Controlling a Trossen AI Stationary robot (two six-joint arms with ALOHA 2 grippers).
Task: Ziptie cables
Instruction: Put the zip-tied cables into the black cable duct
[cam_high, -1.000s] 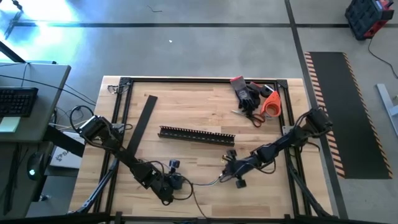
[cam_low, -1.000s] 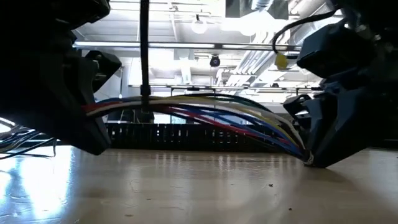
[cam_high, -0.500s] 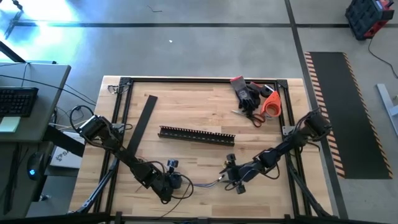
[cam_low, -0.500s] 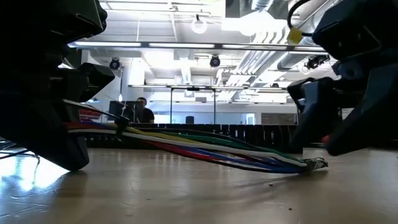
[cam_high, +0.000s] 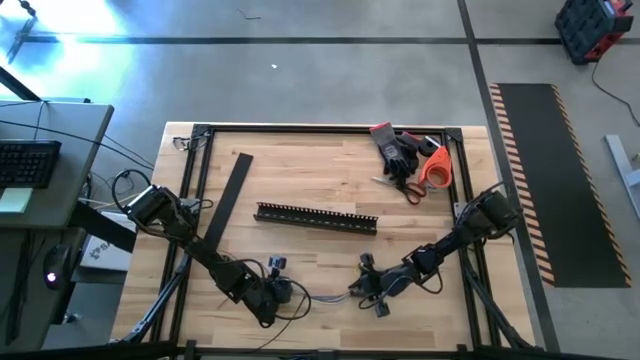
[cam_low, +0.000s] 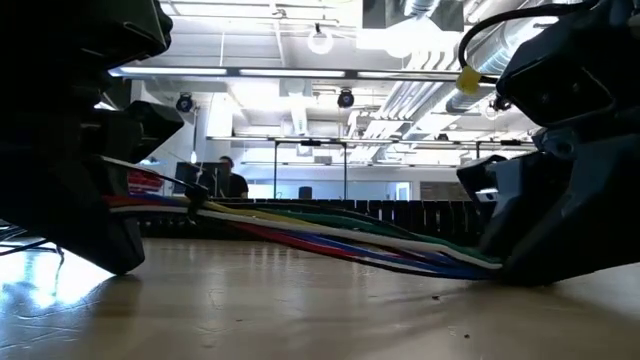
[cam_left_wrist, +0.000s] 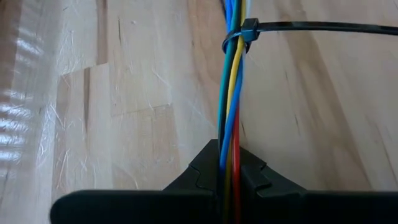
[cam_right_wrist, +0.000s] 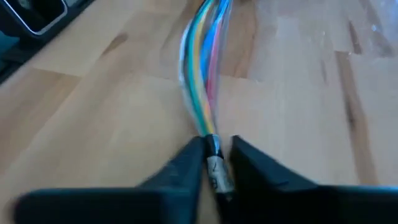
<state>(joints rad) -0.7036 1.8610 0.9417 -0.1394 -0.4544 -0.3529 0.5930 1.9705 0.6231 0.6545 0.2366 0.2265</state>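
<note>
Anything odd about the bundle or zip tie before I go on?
The zip tie is cinched round the cables, but its long tail sticks out sideways, untrimmed. Left gripper clamps one end and right gripper is closing around the other.

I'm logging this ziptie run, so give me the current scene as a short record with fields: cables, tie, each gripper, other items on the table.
cables: coloured bundle strung between both grippers, low over the table
zip tie: black, looped around the bundle, tail sticking out sideways
left gripper: shut on cables, front left
right gripper: closing around the bundle's end, front centre-right
other items: slotted duct, flat black strip, gloves, orange tape roll
</note>
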